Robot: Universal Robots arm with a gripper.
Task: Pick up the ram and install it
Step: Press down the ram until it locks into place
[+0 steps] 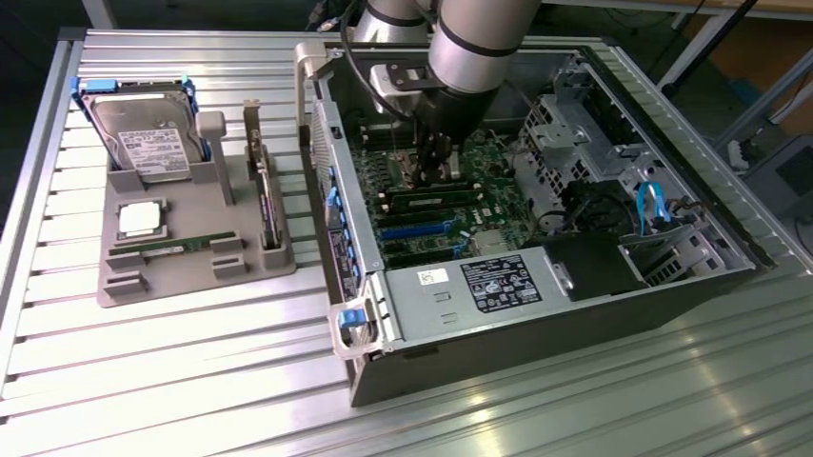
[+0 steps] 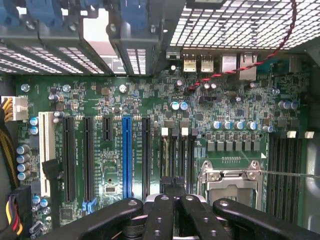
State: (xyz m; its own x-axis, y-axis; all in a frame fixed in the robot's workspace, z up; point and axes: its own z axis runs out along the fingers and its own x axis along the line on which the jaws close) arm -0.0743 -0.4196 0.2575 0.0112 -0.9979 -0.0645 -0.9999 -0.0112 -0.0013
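Note:
My gripper (image 1: 433, 177) is inside the open computer case (image 1: 661, 286), low over the motherboard (image 2: 105, 165). Its black fingers (image 2: 165, 205) are shut together. Just below the fingertips a ram (image 1: 432, 201), a narrow green stick, stands in a memory slot (image 2: 165, 155) with white end latches. I cannot tell whether the fingertips touch it. A second ram (image 1: 171, 246) stands on its long edge in the grey holder tray (image 1: 190, 281) on the exterior view's left.
The tray also carries a hard drive (image 1: 143, 133), a square silver processor (image 1: 140, 219) and an upright expansion card (image 1: 263, 205). Beside the memory slots lie the processor socket (image 2: 230, 180) and several long card slots (image 2: 126, 155). A drive cage (image 1: 559, 133) and the power supply (image 1: 502, 281) crowd the case.

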